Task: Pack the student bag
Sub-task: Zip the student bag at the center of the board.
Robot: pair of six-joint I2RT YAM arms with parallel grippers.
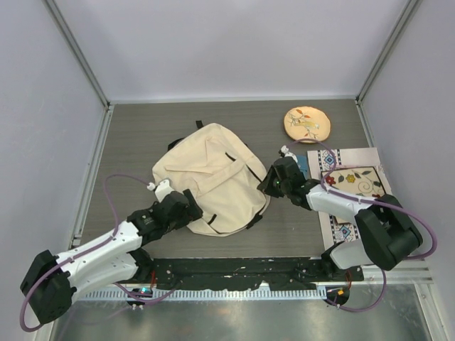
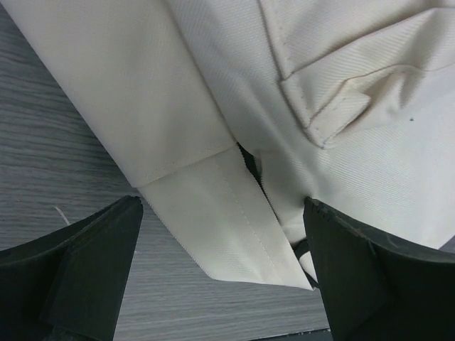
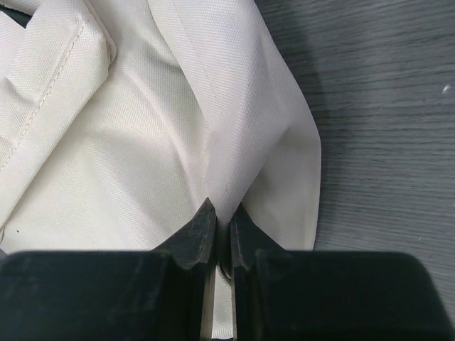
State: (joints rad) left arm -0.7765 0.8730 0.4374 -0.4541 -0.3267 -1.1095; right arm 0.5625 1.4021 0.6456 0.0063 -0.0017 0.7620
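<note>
Grey wood-grain desk [image 1: 135,135], boxed in by pale walls on three sides. Lying slumped at its middle: cream student bag [image 1: 213,174], with thin black straps showing along its edges. Left hand [image 1: 186,206] at the bag's near-left corner, spread wide, one finger [image 2: 85,277] on each side of a stitched hem with a dark zip line beside it. Gripping nothing; contact with the cloth unclear. Right hand [image 1: 273,182] at the bag's right edge, pressed almost together and pinching a raised fold of the cream fabric, seen close up from the right wrist. Near the far-right corner, well apart from the bag: round tan embroidered disc [image 1: 307,123]. Nearer, partly under the right arm: flat patterned floral mat [image 1: 359,183].
</note>
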